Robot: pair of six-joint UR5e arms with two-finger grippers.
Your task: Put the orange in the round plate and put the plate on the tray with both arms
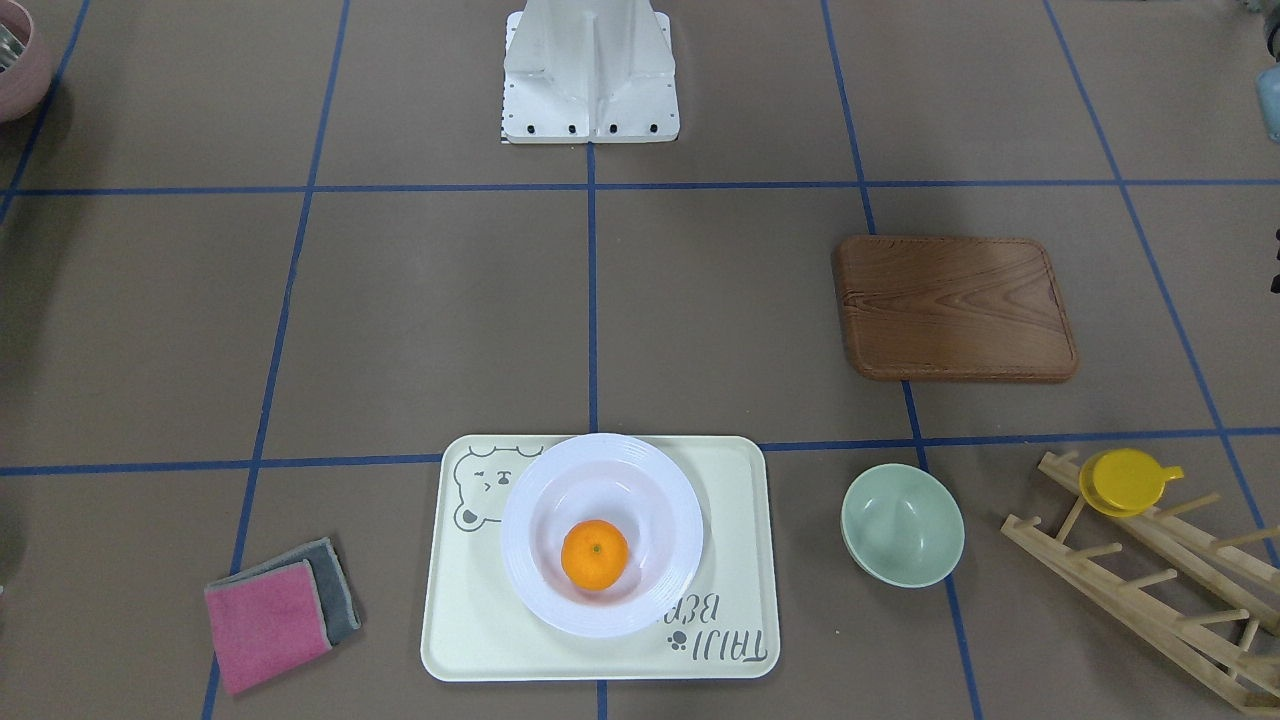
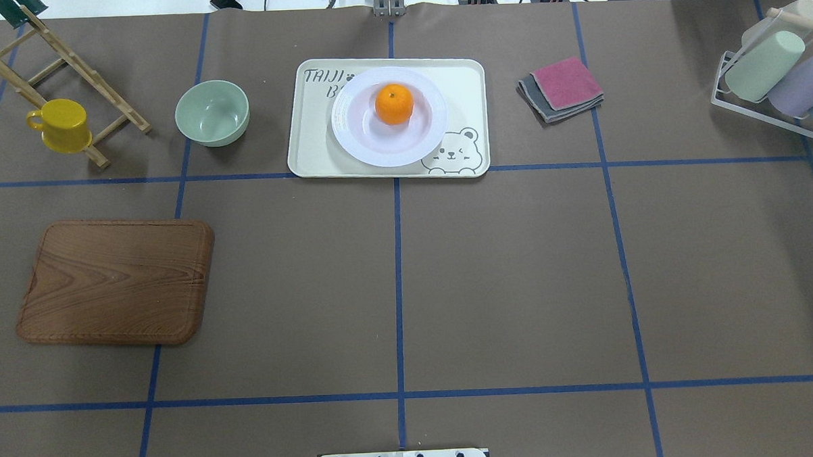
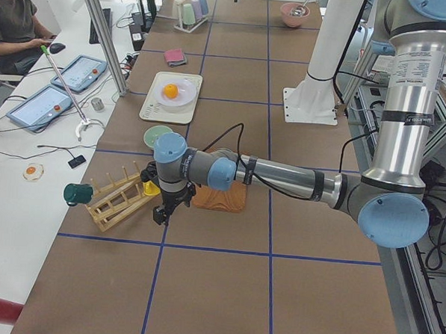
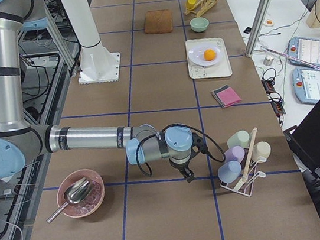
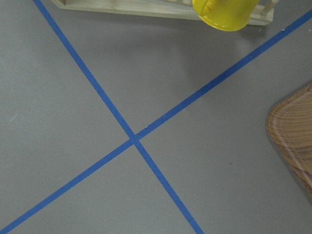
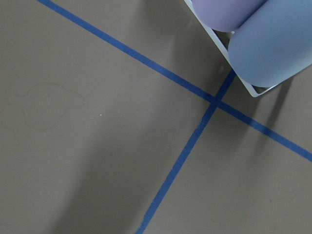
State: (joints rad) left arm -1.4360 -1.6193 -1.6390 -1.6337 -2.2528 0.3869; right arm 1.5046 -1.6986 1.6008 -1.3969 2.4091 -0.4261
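The orange [image 1: 594,554] lies in the white round plate [image 1: 680,500], and the plate stands on the cream tray [image 1: 470,620] with the bear drawing. From overhead, the orange [image 2: 394,104], plate [image 2: 356,132] and tray [image 2: 309,151] sit at the far middle of the table. My left gripper [image 3: 160,216] hangs high by the wooden rack, far from the tray. My right gripper [image 4: 188,177] hangs well above the table beside the cup rack at the other end. Both show only in side views; the left one is open, but I cannot tell if the right one is open or shut.
A brown wooden board [image 2: 117,279], a pale green bowl [image 2: 212,113] and a yellow cup [image 2: 61,124] on a wooden rack [image 2: 69,61] lie on the left. Folded cloths [image 2: 564,88] and a rack of pastel cups [image 2: 773,73] are on the right. A pink bowl [image 4: 80,194] holds a scoop.
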